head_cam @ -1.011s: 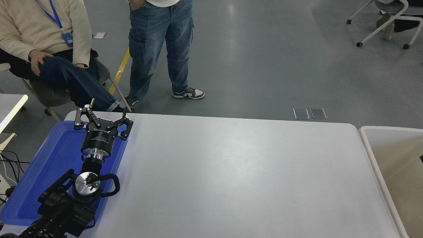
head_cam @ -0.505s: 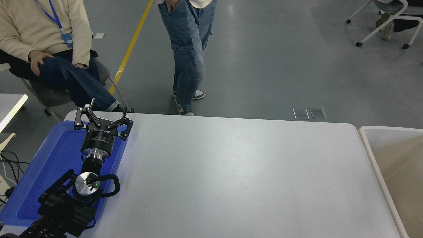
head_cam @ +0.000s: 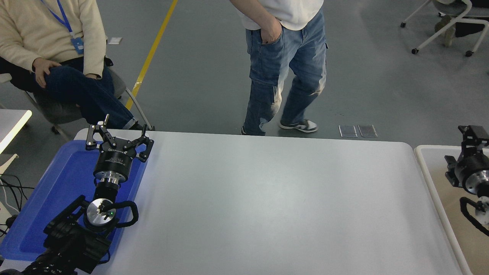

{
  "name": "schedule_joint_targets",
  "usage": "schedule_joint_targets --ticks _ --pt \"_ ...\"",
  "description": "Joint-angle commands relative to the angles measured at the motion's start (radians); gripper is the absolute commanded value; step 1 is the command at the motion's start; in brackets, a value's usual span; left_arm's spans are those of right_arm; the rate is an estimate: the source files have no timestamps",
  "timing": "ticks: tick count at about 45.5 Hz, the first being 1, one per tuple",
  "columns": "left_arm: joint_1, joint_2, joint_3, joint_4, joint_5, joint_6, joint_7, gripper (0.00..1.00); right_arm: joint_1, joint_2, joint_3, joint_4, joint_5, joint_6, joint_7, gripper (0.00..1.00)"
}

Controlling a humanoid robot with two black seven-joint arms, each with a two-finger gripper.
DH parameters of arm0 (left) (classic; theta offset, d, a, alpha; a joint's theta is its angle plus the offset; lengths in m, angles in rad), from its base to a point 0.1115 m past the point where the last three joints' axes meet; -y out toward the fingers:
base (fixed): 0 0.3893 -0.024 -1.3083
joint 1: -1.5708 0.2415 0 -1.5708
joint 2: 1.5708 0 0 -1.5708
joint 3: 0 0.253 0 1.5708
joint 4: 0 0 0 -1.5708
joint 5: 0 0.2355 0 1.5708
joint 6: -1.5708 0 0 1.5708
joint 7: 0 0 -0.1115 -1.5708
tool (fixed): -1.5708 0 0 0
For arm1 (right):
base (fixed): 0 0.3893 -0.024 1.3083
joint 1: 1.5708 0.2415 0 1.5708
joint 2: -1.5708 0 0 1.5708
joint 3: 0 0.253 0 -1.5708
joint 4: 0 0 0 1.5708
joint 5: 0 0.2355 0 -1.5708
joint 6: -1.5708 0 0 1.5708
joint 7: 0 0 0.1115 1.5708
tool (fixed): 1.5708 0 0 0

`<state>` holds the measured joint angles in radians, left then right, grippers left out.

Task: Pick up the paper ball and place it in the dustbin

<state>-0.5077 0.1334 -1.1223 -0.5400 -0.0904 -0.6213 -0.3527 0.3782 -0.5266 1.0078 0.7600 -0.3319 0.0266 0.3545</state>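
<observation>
The dustbin [head_cam: 435,194] is a cream-white bin with a beige inside, standing at the table's right edge and partly cut off by the picture. My right gripper [head_cam: 473,134] comes in from the right edge and hangs over the bin's far end; it is open and empty. The paper ball is not in view. My left gripper [head_cam: 120,134] is open and empty, parked over the blue tray [head_cam: 65,179] at the left.
The white table [head_cam: 267,198] lies between the tray and the bin. A person in blue jeans [head_cam: 284,72] stands at the far edge, middle. A seated person [head_cam: 57,57] is at the upper left. An office chair [head_cam: 447,23] is at the upper right.
My right arm has come into view at the right edge, over the bin. The standing person has walked from left to right along the far side. The left arm has not moved.
</observation>
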Motion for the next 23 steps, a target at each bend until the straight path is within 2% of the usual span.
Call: schedule_joint_targets --ticks 1,8,14,23 --pt "0.0 0.0 0.001 0.0 0.0 0.0 0.0 1.0 -0.047 0.099 0.051 0.007 0.116 0.239 0.133 1.0" --pt "0.0 0.0 0.001 0.0 0.0 0.0 0.0 1.0 -0.038 0.158 0.055 -0.037 0.143 0.305 0.15 1.0" --pt "0.0 0.0 0.001 0.0 0.0 0.0 0.0 1.0 -0.028 0.194 0.055 -0.047 0.143 0.303 0.201 1.0" --pt "0.0 0.0 0.001 0.0 0.0 0.0 0.0 1.0 0.002 0.195 0.048 -0.042 0.142 0.295 0.199 1.0"
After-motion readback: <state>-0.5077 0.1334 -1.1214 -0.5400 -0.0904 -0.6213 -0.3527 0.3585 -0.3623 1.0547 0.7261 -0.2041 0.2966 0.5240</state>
